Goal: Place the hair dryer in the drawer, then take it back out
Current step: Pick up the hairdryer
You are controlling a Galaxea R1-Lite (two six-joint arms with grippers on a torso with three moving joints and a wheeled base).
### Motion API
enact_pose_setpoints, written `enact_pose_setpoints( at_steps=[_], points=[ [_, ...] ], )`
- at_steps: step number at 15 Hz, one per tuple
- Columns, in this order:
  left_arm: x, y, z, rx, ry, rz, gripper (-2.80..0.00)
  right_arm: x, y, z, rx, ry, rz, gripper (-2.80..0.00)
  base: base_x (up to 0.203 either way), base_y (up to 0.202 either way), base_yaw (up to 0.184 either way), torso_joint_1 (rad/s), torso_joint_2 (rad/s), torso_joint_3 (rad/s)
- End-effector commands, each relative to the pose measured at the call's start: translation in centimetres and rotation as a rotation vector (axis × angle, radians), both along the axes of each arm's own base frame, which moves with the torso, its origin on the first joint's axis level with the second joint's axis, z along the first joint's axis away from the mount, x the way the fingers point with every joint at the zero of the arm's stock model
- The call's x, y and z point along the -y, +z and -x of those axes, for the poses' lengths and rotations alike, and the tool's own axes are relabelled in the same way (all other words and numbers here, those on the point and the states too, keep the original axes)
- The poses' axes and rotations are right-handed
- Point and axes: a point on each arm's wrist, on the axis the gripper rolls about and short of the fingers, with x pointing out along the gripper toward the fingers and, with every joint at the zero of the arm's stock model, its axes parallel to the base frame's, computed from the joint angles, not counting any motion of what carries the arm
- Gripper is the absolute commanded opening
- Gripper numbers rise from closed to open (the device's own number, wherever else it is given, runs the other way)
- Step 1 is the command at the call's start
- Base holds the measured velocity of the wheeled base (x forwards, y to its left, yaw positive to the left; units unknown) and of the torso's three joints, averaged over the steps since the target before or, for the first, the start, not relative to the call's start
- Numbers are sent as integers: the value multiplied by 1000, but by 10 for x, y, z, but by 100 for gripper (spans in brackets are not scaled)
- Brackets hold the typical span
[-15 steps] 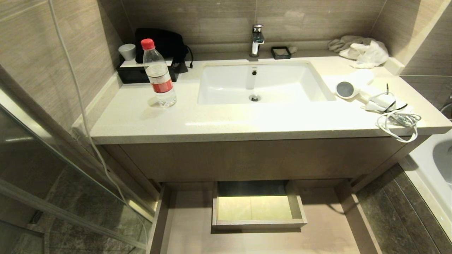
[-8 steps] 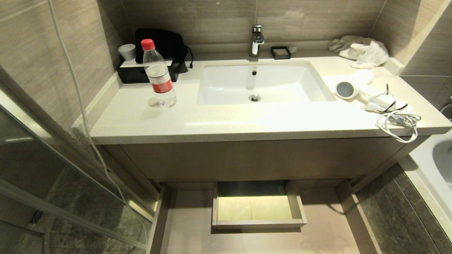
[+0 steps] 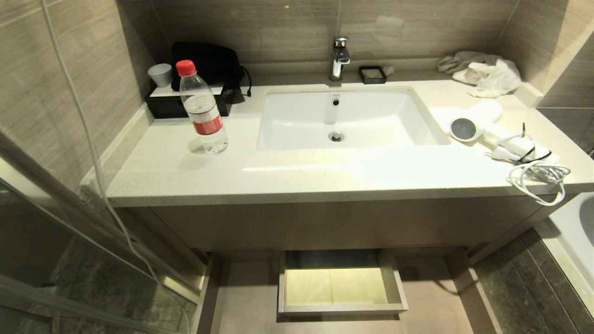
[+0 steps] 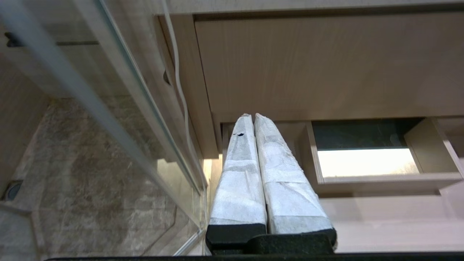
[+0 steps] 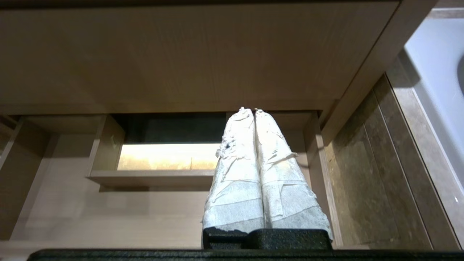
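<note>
My left tool (image 4: 250, 115) and right tool (image 5: 248, 108) are both closed tight and hold nothing, in front of the open drawer (image 3: 250, 297). The hair dryer (image 3: 475, 123) lies on the worktop (image 3: 325, 171), right of the sink (image 3: 345, 118).

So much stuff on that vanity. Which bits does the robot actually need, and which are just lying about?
Needed:
hair dryer, on the counter right of the sink
drawer, pulled open below

Lying about:
water bottle
cup
black bag
soap dish
rag
</note>
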Motion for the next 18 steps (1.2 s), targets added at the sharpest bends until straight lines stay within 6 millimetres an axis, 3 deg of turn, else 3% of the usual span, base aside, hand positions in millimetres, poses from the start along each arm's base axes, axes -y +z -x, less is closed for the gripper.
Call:
enact_pose_setpoints(
  at_steps=[1,7,16,18],
  points=[
    [0,0,0,0,0,0,-280,0,-1,0,-5,0,1,-280,0,0,0,354,-151,198],
    [0,0,0,0,0,0,-280,0,-1,0,-5,-2,-3,-280,0,0,0,340,-180,151],
    [0,0,0,0,0,0,-280,0,0,0,4,-2,3,-280,0,0,0,26,-16,11],
    [0,0,0,0,0,0,-280,-1,21,6,49,23,3,-280,0,0,0,0,0,0]
  ],
)
